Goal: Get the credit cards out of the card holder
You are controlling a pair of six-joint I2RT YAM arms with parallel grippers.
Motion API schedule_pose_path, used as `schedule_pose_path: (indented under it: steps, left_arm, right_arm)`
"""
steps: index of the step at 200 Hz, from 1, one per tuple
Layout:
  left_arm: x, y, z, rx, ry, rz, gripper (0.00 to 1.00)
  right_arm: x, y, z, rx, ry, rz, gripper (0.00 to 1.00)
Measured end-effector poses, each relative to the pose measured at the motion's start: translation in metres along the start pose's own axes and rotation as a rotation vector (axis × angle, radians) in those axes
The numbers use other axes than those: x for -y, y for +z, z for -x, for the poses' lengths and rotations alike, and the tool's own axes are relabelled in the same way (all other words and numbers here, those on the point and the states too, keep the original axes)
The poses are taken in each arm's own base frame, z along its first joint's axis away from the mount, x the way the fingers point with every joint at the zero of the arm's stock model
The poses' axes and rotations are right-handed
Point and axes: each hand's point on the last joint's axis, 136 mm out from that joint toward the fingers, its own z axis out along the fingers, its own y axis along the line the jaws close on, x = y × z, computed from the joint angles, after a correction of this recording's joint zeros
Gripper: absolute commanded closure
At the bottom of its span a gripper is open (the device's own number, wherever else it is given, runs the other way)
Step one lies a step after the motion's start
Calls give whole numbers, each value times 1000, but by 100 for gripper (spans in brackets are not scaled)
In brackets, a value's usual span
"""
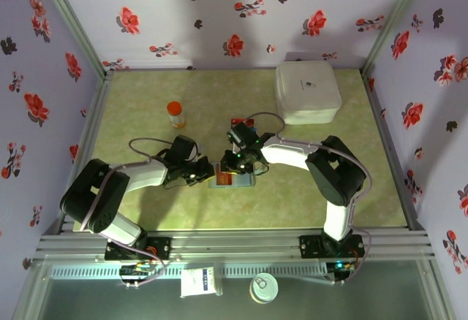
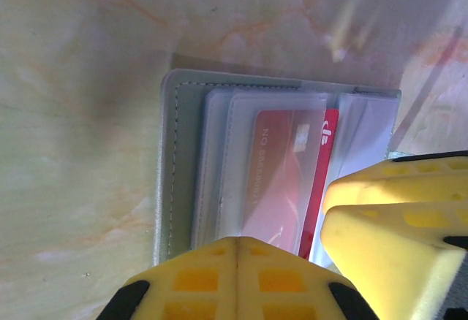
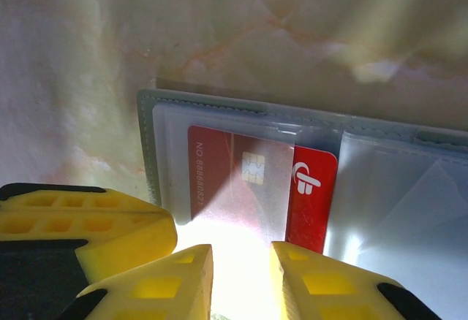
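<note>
The card holder (image 1: 229, 180) is laid open and flat on the counter (image 1: 139, 108), near the front middle, between the two tools. The left tool (image 1: 208, 173) is positioned at its left side and the right tool (image 1: 243, 164) near its middle, both set just over the holder. In the left wrist view the left tool's fingers (image 2: 197, 283) are seen pressed together with no gap, closed on nothing, at the edge of the grey stitched panel. Whether that edge is touched cannot be told. In the right wrist view the right tool's jaws are seen narrowly parted, with nothing clamped between them. The near edge of the red card (image 3: 234, 185) is lost in glare at that gap, so contact cannot be judged. The red card is lodged in a clear sleeve (image 3: 172, 126) of the holder, most of it covered by the plastic, while a brighter strip bearing a white logo is left exposed beyond the sleeve's edge. More clear sleeves are seen on the adjoining panel. A white box (image 1: 308, 92) is placed at the far right corner of the counter, well apart from the holder, and an orange bottle (image 1: 175, 113) is stood upright left of centre.
</note>
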Motion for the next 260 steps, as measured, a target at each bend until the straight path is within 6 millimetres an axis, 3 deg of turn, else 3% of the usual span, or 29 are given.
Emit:
schedule_pose_path:
  steps: [60,165,206,260]
  left_arm:
    - [-4,4,-1,-8,-5,9,100]
    - [-5,1,0,-18,2,35,100]
    - [3,-3,3,-12,13,28,100]
    - [13,-1,1,-19,35,17,100]
  right_arm:
    - [9,7,-2,-11,5,-30,73]
    - [14,-2,2,18,-40,-83,73]
    - [10,-13,0,39,-49,-67,73]
    - [14,-12,-3,35,-43,-70,73]
